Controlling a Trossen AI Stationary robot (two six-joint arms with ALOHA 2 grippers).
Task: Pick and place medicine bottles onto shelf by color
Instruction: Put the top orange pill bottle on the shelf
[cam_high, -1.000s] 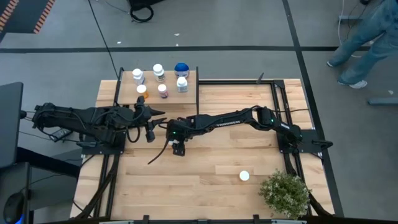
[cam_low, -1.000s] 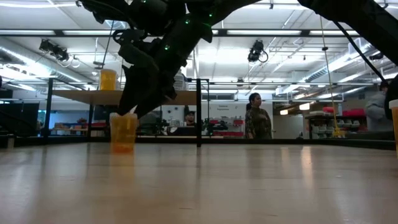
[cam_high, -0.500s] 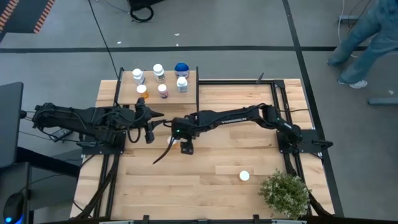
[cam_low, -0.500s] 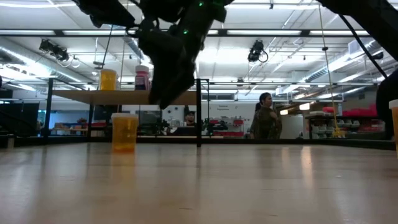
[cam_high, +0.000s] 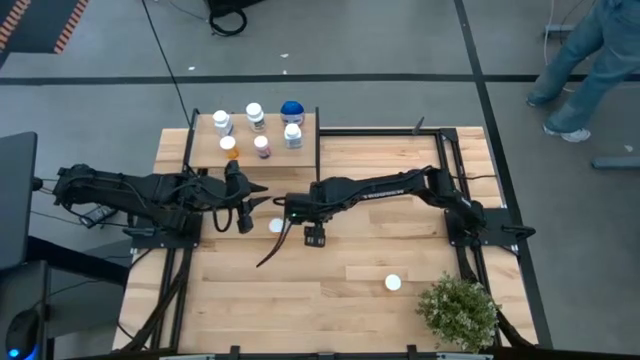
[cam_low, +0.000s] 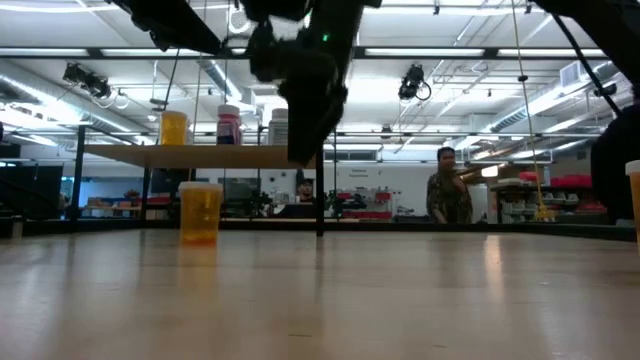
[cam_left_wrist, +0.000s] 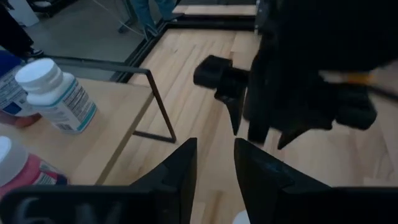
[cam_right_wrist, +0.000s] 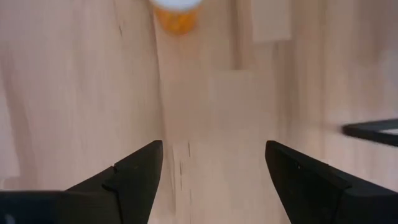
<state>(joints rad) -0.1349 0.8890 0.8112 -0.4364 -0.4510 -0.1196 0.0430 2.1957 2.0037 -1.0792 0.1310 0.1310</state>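
Observation:
The shelf (cam_high: 268, 128) stands at the table's far left and carries several medicine bottles: white ones (cam_high: 255, 113), a blue-topped one (cam_high: 291, 110), an orange one (cam_high: 229, 147) and a pink one (cam_high: 262, 146). An orange bottle with a white cap (cam_high: 276, 226) stands upright on the tabletop, also seen in the low view (cam_low: 200, 212) and the right wrist view (cam_right_wrist: 177, 12). My right gripper (cam_right_wrist: 213, 146) hangs open above the table just right of that bottle, pointing steeply down. My left gripper (cam_left_wrist: 214, 144) hovers open beside the shelf, nothing between its fingers.
Another white-capped bottle (cam_high: 393, 283) stands near the table's front right, next to a green potted plant (cam_high: 458, 310). The shelf's black frame leg (cam_left_wrist: 158, 115) stands close to my left gripper. Bare planks lie in front of both arms. A person (cam_high: 590, 60) walks beyond the table.
My right gripper has risen and drawn away toward the table's right, tipping to point more steeply down. The orange bottle, which the gripper stood over a second ago, now stands free on the table. The gripper's fingers have stayed wide apart.

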